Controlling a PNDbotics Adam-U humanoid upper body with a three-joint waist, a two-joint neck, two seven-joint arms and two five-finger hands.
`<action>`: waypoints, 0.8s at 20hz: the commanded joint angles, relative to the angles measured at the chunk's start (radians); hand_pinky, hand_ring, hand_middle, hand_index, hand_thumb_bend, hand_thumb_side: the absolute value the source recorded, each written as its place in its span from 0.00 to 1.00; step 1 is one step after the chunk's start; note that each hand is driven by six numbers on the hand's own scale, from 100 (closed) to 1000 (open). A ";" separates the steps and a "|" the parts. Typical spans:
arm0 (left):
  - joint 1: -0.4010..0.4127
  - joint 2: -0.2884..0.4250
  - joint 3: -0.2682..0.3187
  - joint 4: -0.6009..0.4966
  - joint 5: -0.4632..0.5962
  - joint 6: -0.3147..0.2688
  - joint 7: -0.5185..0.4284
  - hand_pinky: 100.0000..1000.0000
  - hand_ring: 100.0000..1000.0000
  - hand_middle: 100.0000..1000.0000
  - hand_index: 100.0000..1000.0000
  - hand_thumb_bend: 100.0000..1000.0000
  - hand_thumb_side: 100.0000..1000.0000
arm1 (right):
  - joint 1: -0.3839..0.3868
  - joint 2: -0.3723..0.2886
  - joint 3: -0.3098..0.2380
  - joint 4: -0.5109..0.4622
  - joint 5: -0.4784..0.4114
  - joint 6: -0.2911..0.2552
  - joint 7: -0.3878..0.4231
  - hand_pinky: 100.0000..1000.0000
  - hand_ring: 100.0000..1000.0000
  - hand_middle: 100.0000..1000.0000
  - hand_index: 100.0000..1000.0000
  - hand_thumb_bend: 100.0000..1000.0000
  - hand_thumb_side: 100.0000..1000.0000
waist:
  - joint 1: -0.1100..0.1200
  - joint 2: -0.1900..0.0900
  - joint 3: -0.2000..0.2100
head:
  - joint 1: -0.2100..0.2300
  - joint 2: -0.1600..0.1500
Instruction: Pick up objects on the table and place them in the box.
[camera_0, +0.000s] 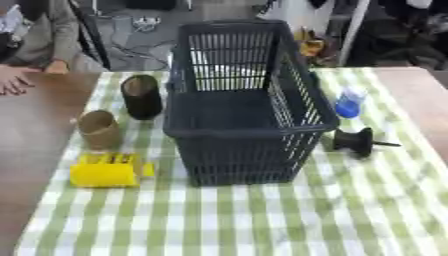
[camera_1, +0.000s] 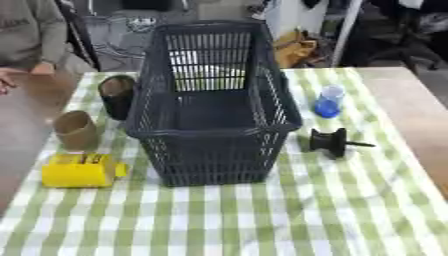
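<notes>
Dark blue basket (camera_0: 249, 127) on green-and-white checked cloth (camera_0: 350, 210), yellow block (camera_0: 105, 171)

From my seat, neither view shows any of the robot's body: no arm, no casing, no robot hand.

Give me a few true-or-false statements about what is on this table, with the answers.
1. The dark basket holds nothing that can be seen. True.
2. The yellow object lies to the basket's right. False: it lies to its left, nearest the camera.
3. The black cylinder stands behind the brown tube. True.
4. The blue-bottomed bottle is inside the basket. False: it stands outside, to its right.
5. A robot hand is holding the black spool. False: no robot hand shows.
</notes>
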 joint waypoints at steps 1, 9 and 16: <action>-0.038 0.100 -0.021 0.014 -0.135 0.015 -0.166 0.74 0.74 0.73 0.82 1.00 0.56 | -0.018 -0.022 -0.005 -0.003 0.002 -0.002 0.005 0.57 0.72 0.72 0.95 0.00 0.71 | -0.001 0.004 -0.001 | -0.006 0.005; -0.126 0.201 -0.133 0.184 -0.356 -0.055 -0.489 0.78 0.77 0.72 0.81 1.00 0.54 | -0.020 -0.023 -0.003 -0.001 0.001 -0.002 0.009 0.57 0.72 0.72 0.95 0.01 0.71 | 0.002 0.001 -0.010 | -0.008 0.005; -0.188 0.163 -0.187 0.346 -0.478 -0.133 -0.666 0.78 0.77 0.70 0.81 1.00 0.54 | -0.021 -0.020 -0.002 0.000 -0.001 -0.003 0.011 0.57 0.72 0.72 0.95 0.01 0.72 | 0.000 -0.002 -0.013 | -0.009 0.005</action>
